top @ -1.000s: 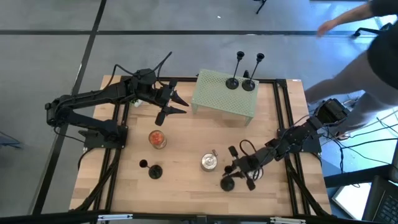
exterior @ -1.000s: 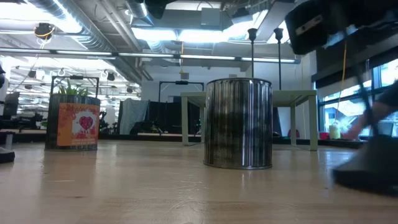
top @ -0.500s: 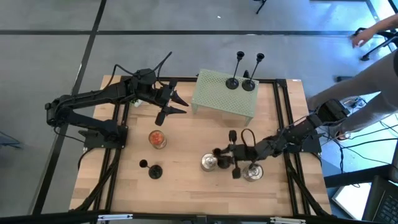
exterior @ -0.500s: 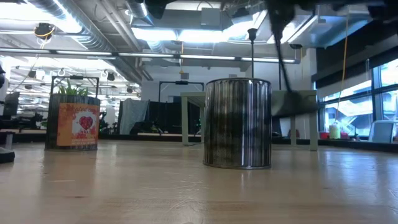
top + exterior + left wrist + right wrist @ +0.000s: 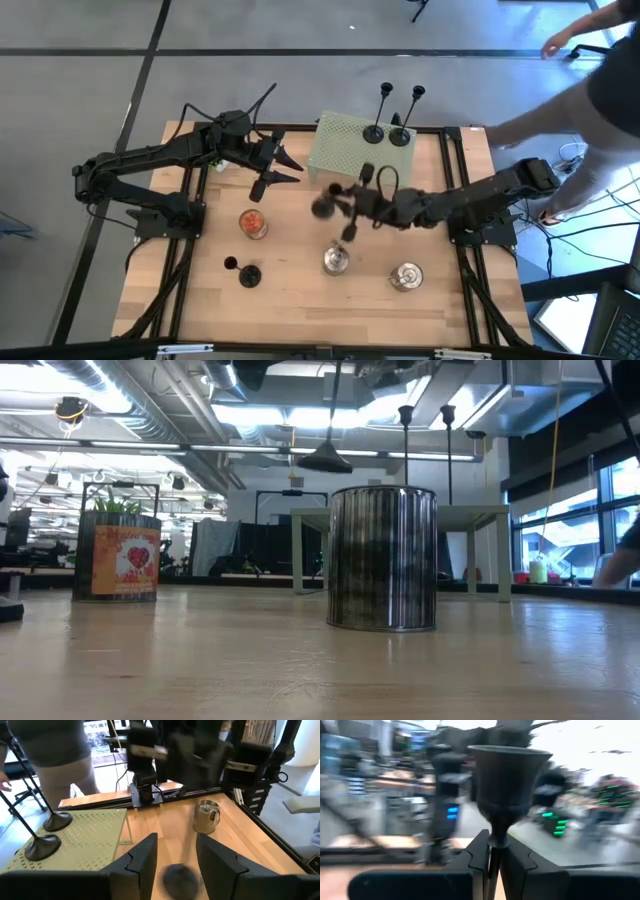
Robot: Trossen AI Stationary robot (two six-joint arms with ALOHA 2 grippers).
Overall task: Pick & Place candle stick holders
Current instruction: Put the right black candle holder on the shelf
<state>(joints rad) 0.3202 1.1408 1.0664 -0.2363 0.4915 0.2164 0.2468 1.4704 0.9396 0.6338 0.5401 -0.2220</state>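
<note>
My right gripper (image 5: 348, 206) is shut on a slim black candlestick holder (image 5: 323, 207), high over the table's middle, near the green perforated platform (image 5: 345, 150). Its round base (image 5: 325, 460) hangs in the air in the low view. Two more holders (image 5: 375, 132) (image 5: 400, 137) stand on their bases on the platform. Another holder (image 5: 247, 275) stands on the table at the near left. My left gripper (image 5: 280, 165) is open and empty, above the far left of the table; its wrist view (image 5: 175, 865) looks toward the platform. My right gripper pinches the holder's thin stem (image 5: 494, 854) between its two fingers, just below the small cup (image 5: 507, 772). The cup stands out past the fingertips. The holder is lifted clear of the table, its stem about upright and its base (image 5: 323, 207) lowest.
A silver tin (image 5: 336, 260) stands under the right arm and a second one (image 5: 405, 275) at the near right. A glass jar with red contents (image 5: 254, 222) stands left of the middle. A person (image 5: 600, 100) stands beyond the table's right edge.
My right gripper has lifted the holder clear of the near right part of the table and carried it up, toward the far edge and leftward, toward the platform. The second tin, hidden under the arm before, now shows.
</note>
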